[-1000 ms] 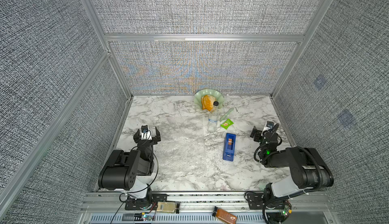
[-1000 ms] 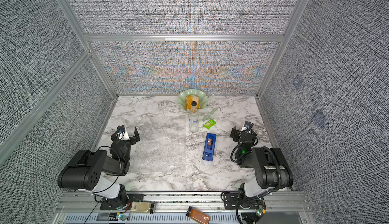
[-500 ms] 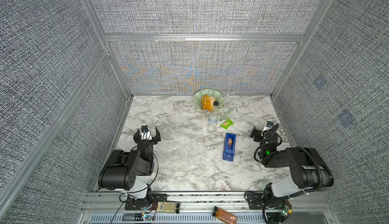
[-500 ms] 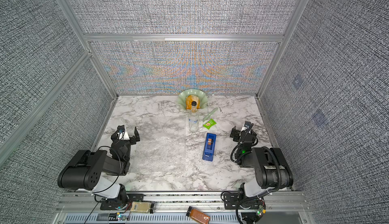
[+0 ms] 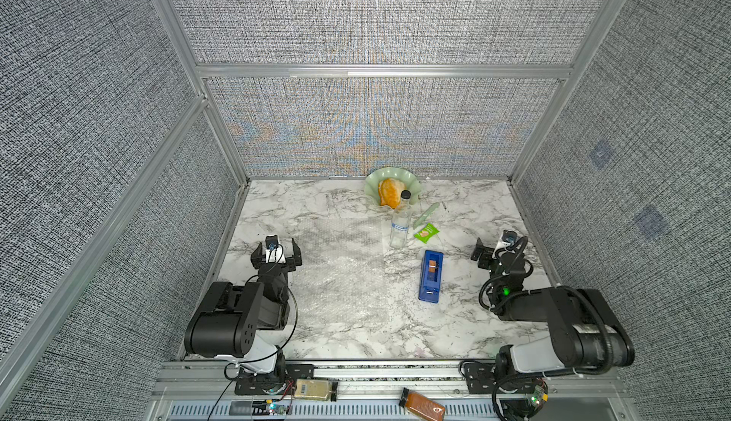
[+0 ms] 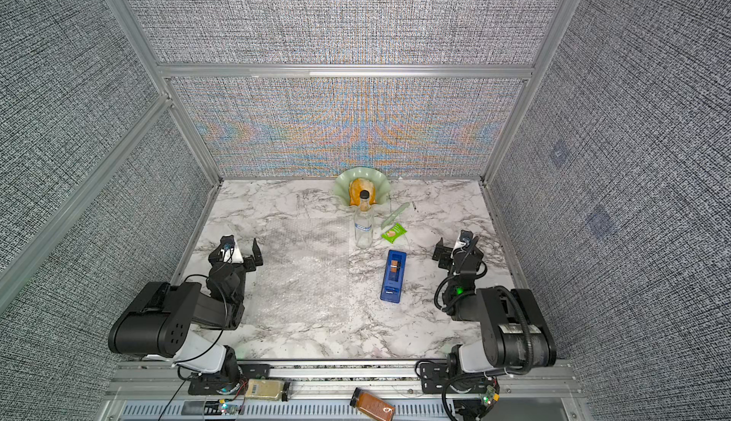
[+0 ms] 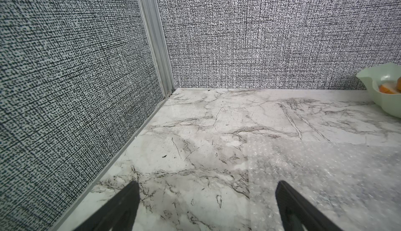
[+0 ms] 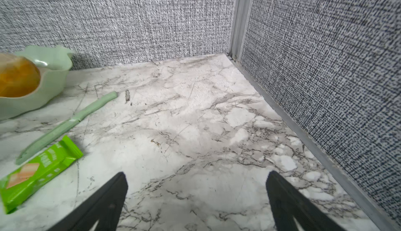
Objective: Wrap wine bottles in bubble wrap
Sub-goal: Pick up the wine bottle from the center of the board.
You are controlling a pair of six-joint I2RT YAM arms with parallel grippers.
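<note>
Upright bottle beside flat bubble wrap

Clear glass bottle, crinkly plastic bubble wrap, glossy marble-look table.

green packet: white lettering, too blurred to read; lies near the right gripper, ahead and to its left.
wine bottle: white-blue label, print too small to read; farther left of that gripper.
brown bottle: pale label mark, illegible.
readable text: none.

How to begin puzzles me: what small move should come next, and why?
Probably reach the right claw toward the bottle: it stands upright, unwrapped, at the edge of the flat bubble wrap, nearer that arm. That claw and the left claw are open, empty.
</note>
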